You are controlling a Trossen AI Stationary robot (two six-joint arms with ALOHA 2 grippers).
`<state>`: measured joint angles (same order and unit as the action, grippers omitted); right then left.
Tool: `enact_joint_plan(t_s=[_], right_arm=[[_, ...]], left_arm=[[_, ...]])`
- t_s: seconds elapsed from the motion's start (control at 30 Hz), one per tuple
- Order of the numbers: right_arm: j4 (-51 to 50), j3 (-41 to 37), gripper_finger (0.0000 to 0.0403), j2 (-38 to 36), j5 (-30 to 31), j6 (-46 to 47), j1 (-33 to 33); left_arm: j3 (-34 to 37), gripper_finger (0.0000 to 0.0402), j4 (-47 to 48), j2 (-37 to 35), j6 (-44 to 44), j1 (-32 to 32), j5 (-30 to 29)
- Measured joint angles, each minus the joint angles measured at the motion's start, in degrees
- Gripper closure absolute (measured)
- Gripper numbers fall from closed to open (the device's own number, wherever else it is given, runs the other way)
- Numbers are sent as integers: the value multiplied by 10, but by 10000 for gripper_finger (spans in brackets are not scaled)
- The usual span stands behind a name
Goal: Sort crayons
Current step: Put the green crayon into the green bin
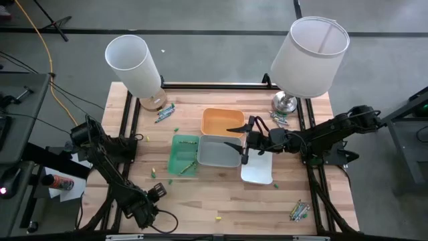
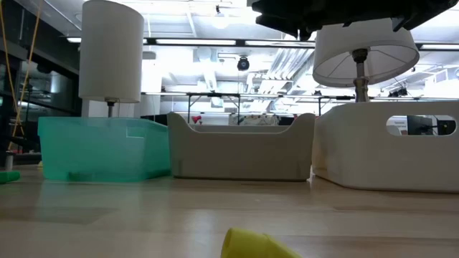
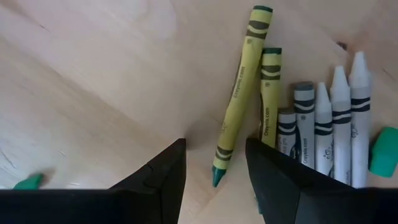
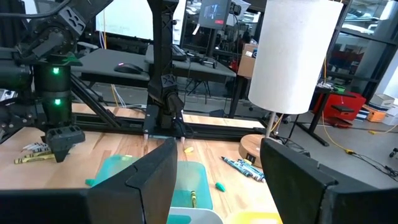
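My left gripper (image 1: 150, 204) hangs near the table's near left corner, pointing down and open. In its wrist view the fingers (image 3: 214, 144) stand on either side of the tip of a yellow-green crayon (image 3: 239, 93) without touching it. Beside that crayon lie a second yellow-green crayon (image 3: 269, 93) and several grey-white crayons (image 3: 329, 124). My right gripper (image 1: 237, 139) is held level and open above the grey tray (image 1: 219, 152), with nothing in it. Green crayons lie in the green tray (image 1: 179, 148).
An orange tray (image 1: 223, 122) and a white tray (image 1: 257, 169) adjoin the grey one. Crayon piles lie by the left lamp (image 1: 165, 112), by the right lamp (image 1: 279, 118) and near the right front corner (image 1: 299, 211). Loose crayon pieces (image 1: 217, 217) dot the bare wood.
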<state>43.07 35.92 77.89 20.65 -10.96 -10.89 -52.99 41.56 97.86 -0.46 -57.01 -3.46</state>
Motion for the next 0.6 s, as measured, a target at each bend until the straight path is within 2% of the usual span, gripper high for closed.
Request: enact_joint_plan(t_s=[0.2, 0.3, 0.47, 0.6], right_arm=[[-2, 0, 179, 0, 0, 5, 0], [-4, 0, 179, 0, 0, 5, 0], [-4, 0, 179, 0, 0, 5, 0], [-4, 0, 179, 0, 0, 5, 0]], left_arm=[[3, 258, -6, 0, -3, 3, 2], [4, 294, -11, 0, -3, 8, 10], [4, 385, -14, 0, -5, 24, 12], [4, 390, -15, 0, -19, 37, 20]])
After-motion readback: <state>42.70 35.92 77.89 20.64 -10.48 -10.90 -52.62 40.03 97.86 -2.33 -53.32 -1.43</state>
